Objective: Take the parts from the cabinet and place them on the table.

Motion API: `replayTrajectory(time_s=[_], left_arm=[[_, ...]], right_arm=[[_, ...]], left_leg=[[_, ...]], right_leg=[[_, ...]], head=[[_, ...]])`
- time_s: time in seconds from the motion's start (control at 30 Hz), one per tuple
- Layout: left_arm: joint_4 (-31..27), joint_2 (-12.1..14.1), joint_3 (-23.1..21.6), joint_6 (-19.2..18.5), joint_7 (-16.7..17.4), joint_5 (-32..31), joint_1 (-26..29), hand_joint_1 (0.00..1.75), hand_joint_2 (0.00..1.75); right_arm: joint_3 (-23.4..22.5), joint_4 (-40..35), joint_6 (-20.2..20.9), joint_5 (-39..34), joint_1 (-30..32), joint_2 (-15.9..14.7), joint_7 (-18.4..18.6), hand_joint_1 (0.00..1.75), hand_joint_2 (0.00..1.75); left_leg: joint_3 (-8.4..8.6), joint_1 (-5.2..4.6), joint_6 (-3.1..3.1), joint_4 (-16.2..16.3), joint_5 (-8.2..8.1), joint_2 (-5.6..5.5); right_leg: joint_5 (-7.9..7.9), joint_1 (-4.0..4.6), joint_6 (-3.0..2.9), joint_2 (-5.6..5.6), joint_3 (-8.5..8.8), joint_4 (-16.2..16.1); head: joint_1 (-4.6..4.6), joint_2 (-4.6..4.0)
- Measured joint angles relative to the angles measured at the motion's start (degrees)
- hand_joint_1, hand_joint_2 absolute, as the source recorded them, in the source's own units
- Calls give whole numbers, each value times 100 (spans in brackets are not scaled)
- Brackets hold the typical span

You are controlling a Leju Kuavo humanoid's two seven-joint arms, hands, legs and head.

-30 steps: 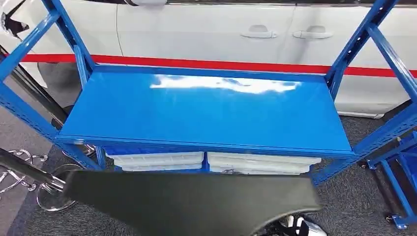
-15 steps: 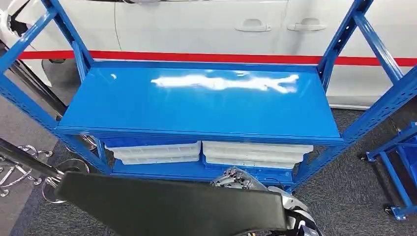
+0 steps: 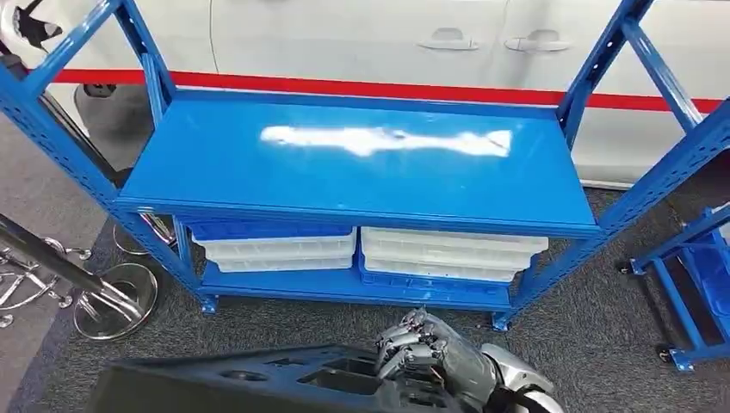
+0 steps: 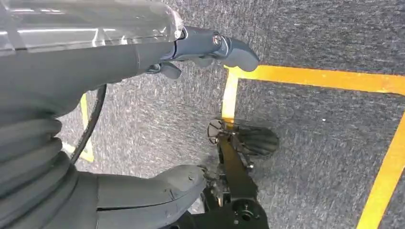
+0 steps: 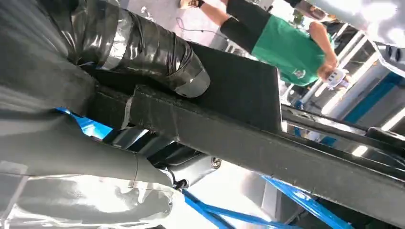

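- The right robot hand grips a large black part low in the head view, its fingers curled over the part's edge.
- The part lies broad and nearly flat in front of the robot, with moulded recesses showing on its upper face; it is held above the grey carpet, apart from the rack.
- In the right wrist view the same part runs across as a dark beam, with the thick thumb pressed on one side of it.
- The left robot hand holds nothing; its fingers are stretched out and apart over carpet marked with yellow tape.
- A blue rack stands ahead, its upper shelf bare and shiny.
- On the lower shelf sit white trays in two stacks side by side, the left stack topped by a blue one.
- A white car with a red barrier belt in front of it stands behind the rack.
- A chrome stand with a round base is on the carpet to the left.
- A person in a green shirt shows beyond the part in the right wrist view.
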Motion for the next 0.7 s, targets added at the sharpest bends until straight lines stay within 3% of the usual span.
replayTrajectory(time_s=[0.03, 0.07, 0.1, 0.2, 0.23, 0.27, 0.33, 0.37, 0.4, 0.43, 0.47, 0.5, 0.53, 0.57, 0.6, 0.7], left_arm=[[-2, 2, -2, -11, -24, -2, -6, 0, 175], [-2, 2, -9, -26, -55, -2, -12, 0, 175], [-2, 2, -13, -37, -65, -2, -24, 0, 175], [0, 20, -20, -46, -85, 0, -32, 0, 175], [0, 46, -20, -24, -85, 0, -35, 0, 175], [0, 48, -20, -17, -83, -2, -36, 0, 175], [0, 59, -20, 165, 119, -2, -51, 0, 175], [0, 59, -20, 255, 246, -15, -52, 0, 175], [0, 59, -20, 336, 384, -50, -49, 0, 175], [0, 59, -20, 392, 508, -81, -44, 0, 175], [0, 59, -20, 442, 601, -109, -43, 0, 175], [0, 57, -20, 505, 735, -142, -50, 0, 175], [0, 57, -20, 592, 884, -181, -57, 0, 175], [0, 57, -20, 687, 1030, -197, -63, 0, 175], [0, 59, -18, 761, 1157, -199, -60, 0, 175], [0, 55, 13, 888, 1360, -190, -41, 0, 175]], right_arm=[[9, -22, -7, 11, -11, 0, 0, 175, 175], [24, -48, -6, 24, -39, 0, 0, 175, 175], [33, -67, -13, 31, -61, 0, -2, 175, 175], [57, -103, -39, 28, -139, 0, -4, 175, 175], [83, -101, -41, 13, -183, 0, -2, 175, 175], [101, -103, -41, 9, -212, 0, 4, 175, 175], [129, -100, -28, -90, -253, 0, 20, 175, 175], [131, -98, -20, -148, -262, -2, 24, 175, 175], [133, -98, 2, -203, -276, -6, 26, 175, 175], [133, -98, 31, -245, -305, -11, 33, 175, 175], [133, -96, 46, -284, -340, -13, 59, 175, 175], [133, -96, 57, -319, -381, -15, 107, 175, 175], [136, -96, 59, -358, -427, -18, 142, 175, 175], [136, -96, 59, -398, -486, -24, 160, 175, 175], [135, -94, 57, -433, -534, -39, 175, 175, 175], [118, -92, 37, -487, -536, -120, 159, 175, 175]], left_leg=[[-6, 0, -22, 3, 22, -3], [-29, -19, -60, 11, 46, -5], [-43, -20, -97, 11, 88, -3], [-99, -21, -227, -9, 199, -3], [-175, -4, -241, 91, 62, -16], [-269, -11, -263, 284, -182, -18], [-558, -2, -295, 1152, -805, -22], [-678, -1, -313, 1566, -986, -22], [-727, 0, -325, 1830, -1017, -22], [-658, -1, -326, 1845, -891, -22], [-448, -1, -316, 1585, -648, -22], [-135, -1, -300, 1130, -418, -21], [164, -1, -275, 684, -304, -21], [500, -7, -232, 181, -347, -29], [645, -46, -209, -81, -374, -35], [568, -61, -142, -100, -364, -39]], right_leg=[[111, 3, -35, 3, 319, -491], [100, 46, -77, 12, 570, -873], [86, 55, -101, 9, 608, -1031], [136, 72, -175, 6, 509, -1043], [216, 17, -261, -43, 481, -1095], [263, 17, -322, -25, 422, -1104], [327, 37, -374, -44, 275, -1038], [357, 52, -382, -59, 203, -1012], [395, 64, -383, -62, 134, -990], [430, 69, -379, -62, 64, -965], [463, 69, -367, -62, -1, -937], [494, 70, -352, -61, -37, -933], [518, 71, -337, -59, -53, -930], [545, 73, -307, -59, -76, -917], [572, 96, -270, -55, -99, -900], [683, 94, -161, -73, -145, -903]], head=[[0, 2], [0, 2], [-7, 2], [-4, 2], [-2, 0], [-11, 0], [-9, 2], [-9, 2], [-9, 2], [-9, 0], [-9, 2], [-9, 0], [-9, 0], [-9, 2], [-9, 2], [-9, 0]])
